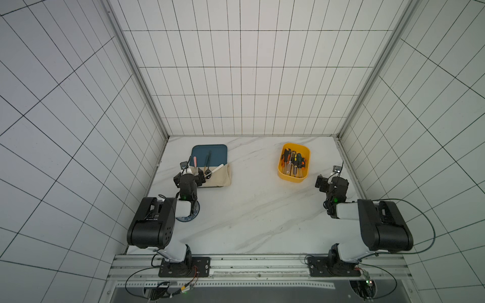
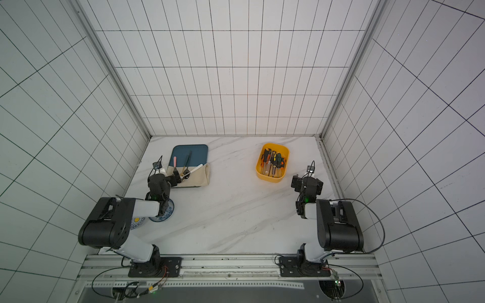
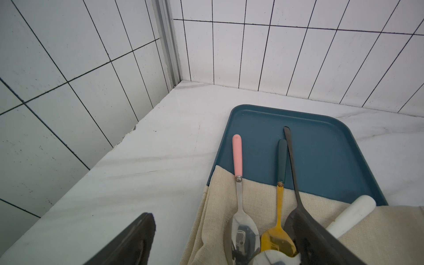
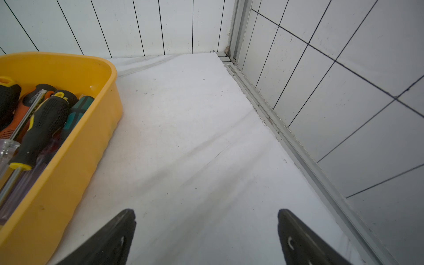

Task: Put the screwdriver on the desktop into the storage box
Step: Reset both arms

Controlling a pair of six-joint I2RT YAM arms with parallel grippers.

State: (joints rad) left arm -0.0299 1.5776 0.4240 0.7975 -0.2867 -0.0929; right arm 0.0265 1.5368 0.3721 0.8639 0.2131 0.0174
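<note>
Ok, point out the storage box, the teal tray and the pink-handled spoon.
storage box (image 1: pixel 291 177): in a top view, on its yellow near wall.
teal tray (image 3: pixel 325 146): left wrist view, on its bare floor.
pink-handled spoon (image 3: pixel 237 156): left wrist view, on the pink handle.

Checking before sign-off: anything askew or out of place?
Screwdrivers all sit inside the storage box, none visible on the desktop. Odd: the white-handled utensil lies crosswise to the other spoons on the cloth over the tray.

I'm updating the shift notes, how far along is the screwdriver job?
Done: several screwdrivers lie in the storage box, none visible on the desktop. In hand: nothing; left gripper and right gripper stand open and empty. Left: seemingly nothing.
</note>
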